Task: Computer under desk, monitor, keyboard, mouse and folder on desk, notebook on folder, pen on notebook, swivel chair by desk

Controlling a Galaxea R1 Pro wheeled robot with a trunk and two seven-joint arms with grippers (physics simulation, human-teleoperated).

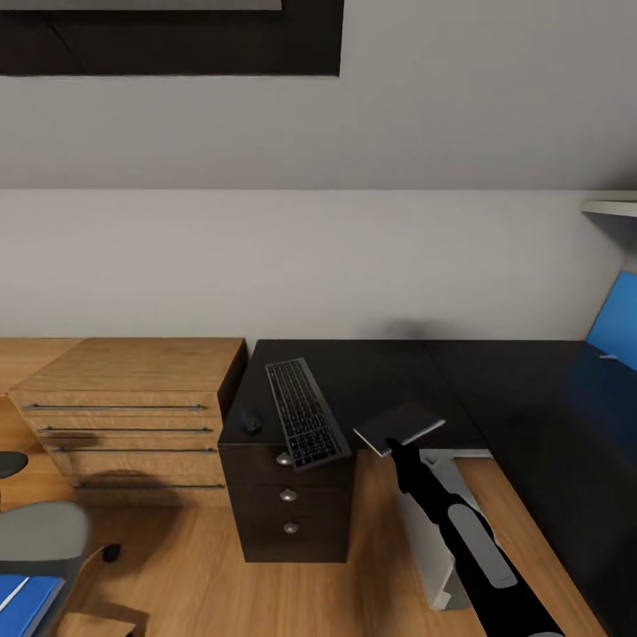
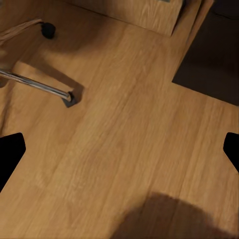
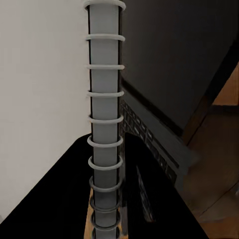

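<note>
While carried in the right gripper, pinched at its edge: notebook, over desk front; keyboard and mouse already placed; folder yet on swivel chair; left gripper spread.

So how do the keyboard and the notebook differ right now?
The keyboard lies flat on the desk, one end overhanging the front edge; the notebook is held above that edge by the right gripper. The keyboard is long, narrow and keyed; the notebook is shorter, plain-covered and spiral-bound. Both are dark grey.
</note>
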